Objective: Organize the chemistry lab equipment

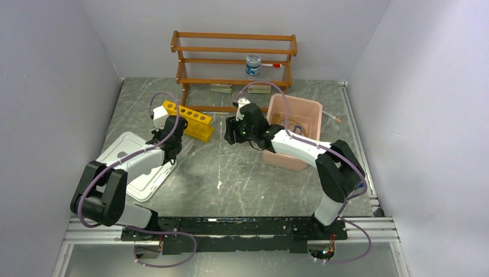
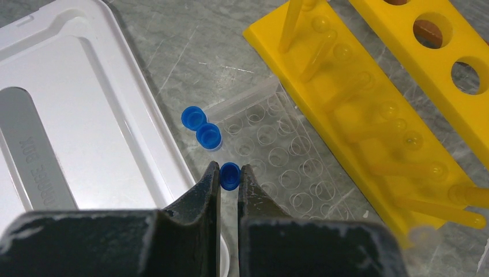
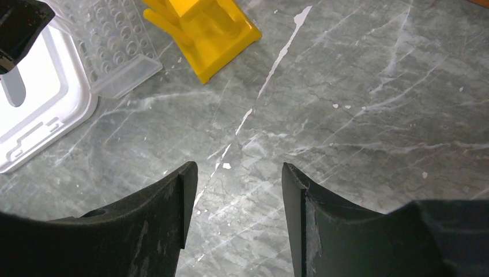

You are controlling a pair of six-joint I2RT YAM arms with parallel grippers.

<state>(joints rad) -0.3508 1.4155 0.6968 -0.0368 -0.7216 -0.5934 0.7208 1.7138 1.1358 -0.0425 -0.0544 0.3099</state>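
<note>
My left gripper (image 2: 230, 171) is shut on the blue cap of a small clear tube (image 2: 230, 178), at the edge of a clear well tray (image 2: 282, 158). I cannot tell if the tube sits in a well. Two more blue-capped tubes (image 2: 209, 136) stand just beyond it in the tray. The yellow test-tube rack (image 2: 369, 109) lies to the right; in the top view it (image 1: 187, 118) is beyond my left gripper (image 1: 167, 149). My right gripper (image 3: 235, 173) is open and empty over bare table; in the top view it (image 1: 232, 133) is between the rack and a pink bin.
A white box lid (image 2: 63, 127) lies left of the tray. The pink bin (image 1: 308, 109) holds tangled items at the right. A wooden shelf (image 1: 233, 52) at the back carries a white-lidded jar (image 1: 252, 64). A thin tool (image 1: 331, 117) lies right of the bin.
</note>
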